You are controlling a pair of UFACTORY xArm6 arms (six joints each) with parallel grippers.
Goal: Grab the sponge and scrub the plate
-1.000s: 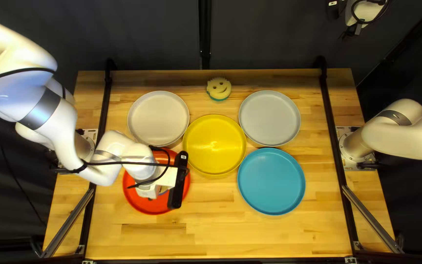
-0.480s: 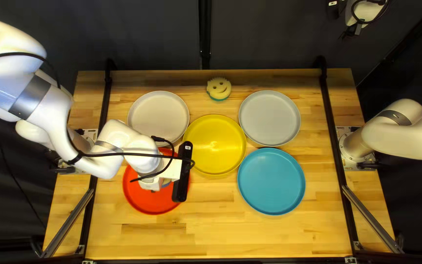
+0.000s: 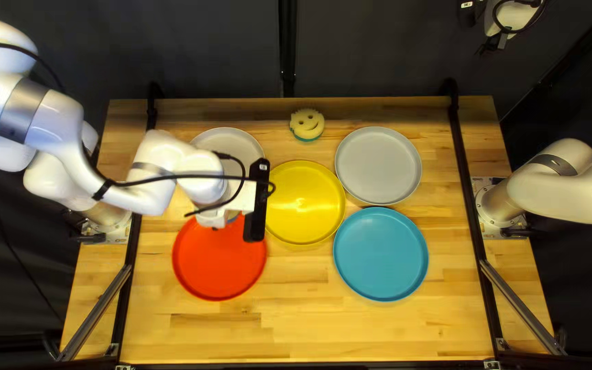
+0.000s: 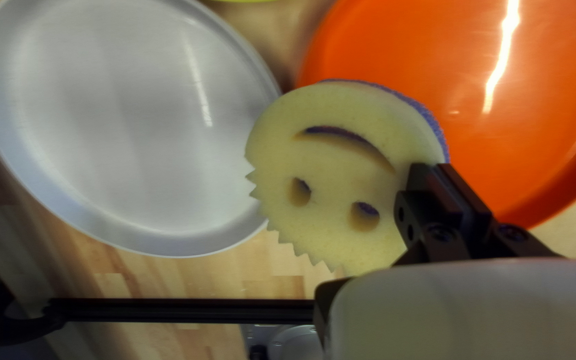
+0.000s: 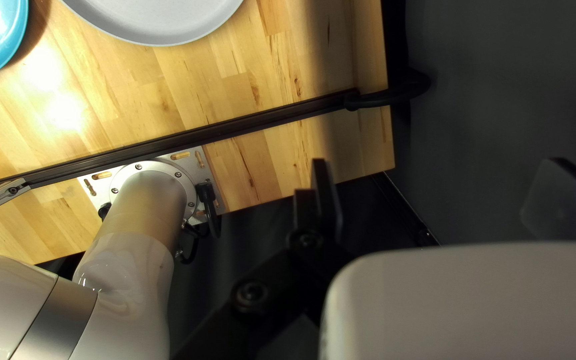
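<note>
Held sponge (image 4: 328,173) (purple-backed) nearer the white plate (image 4: 128,120)

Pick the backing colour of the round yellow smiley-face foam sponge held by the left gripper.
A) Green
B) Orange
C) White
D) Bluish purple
D: in the left wrist view a bluish-purple backing shows along the rim of the sponge gripped by the left gripper, and through its mouth cut-out.
</note>
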